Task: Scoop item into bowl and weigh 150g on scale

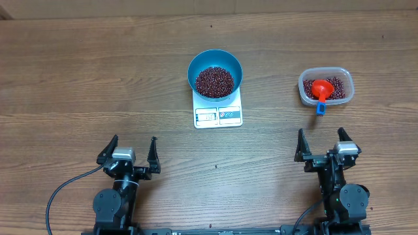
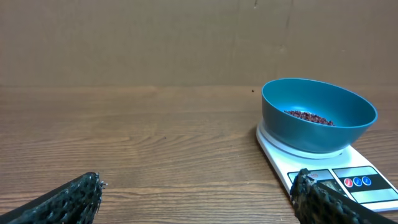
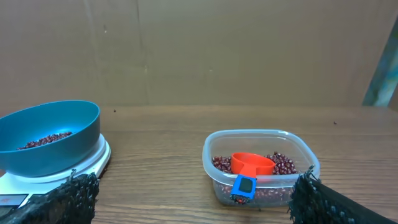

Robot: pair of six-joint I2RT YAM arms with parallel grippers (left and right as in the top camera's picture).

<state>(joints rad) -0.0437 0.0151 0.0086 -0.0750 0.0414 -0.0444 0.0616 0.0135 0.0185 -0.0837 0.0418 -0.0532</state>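
**Beans.** A loose heap of beans (image 1: 214, 81) is seen in the bowl (image 1: 193, 70), which sits on the scale (image 1: 218, 116) and overhangs its platform. More beans are held in the tub (image 1: 301, 88), set well apart to the right of the scale. The scoop (image 1: 321, 88) lies in that tub, its blue handle resting over the rim on the robot's side. The scale's display cannot be read.

**Hazards, as judged.**
- The target weight could be overshot. A fair heap is already in the bowl, and one full scoop may carry more than is needed.
- Beans could be spilled on the counter (image 1: 78, 78) between the tub and the scale, should the scoop be tilted or overfilled in transit.
- The bowl could be nudged by the scoop or an arm. Since it is wider than the scale, it could be shifted or tipped, and the reading upset.
- The light tub could be dragged or tipped if the handle is taken badly.

**Fingers.** The left fingers (image 1: 110, 149) are spread wide, nearer the robot than the scale and to its left. Nothing is held or touched. The right fingers (image 1: 300, 147) are likewise spread wide and empty, to the right of the scale on the robot's side, near the tub but clear of it.
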